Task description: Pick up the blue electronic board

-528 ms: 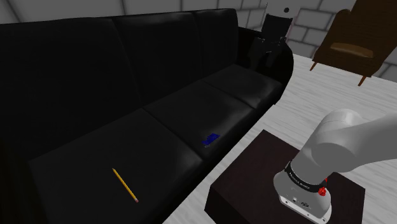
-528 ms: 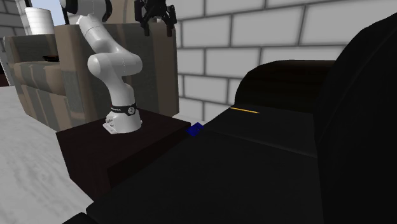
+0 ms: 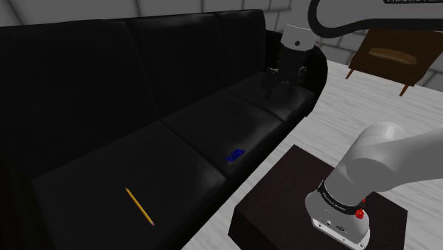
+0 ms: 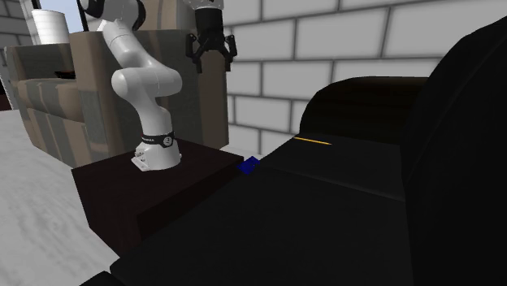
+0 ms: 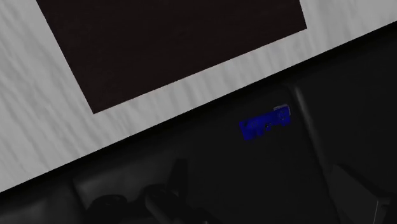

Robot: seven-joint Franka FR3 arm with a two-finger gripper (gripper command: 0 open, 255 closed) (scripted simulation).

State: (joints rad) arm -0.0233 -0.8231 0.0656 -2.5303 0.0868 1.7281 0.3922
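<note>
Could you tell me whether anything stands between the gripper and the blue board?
Nothing visible does: the gripper hangs open in the air, and the blue board lies alone at the sofa's front edge.

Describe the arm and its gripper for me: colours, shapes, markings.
The arm is glossy white, built of rounded, tube-like links with dark joints. A black band rings its lowest link and carries a small pale marking. The shoulder view shows a small red mark just under that band. The gripper is all black, with two fingers.
</note>
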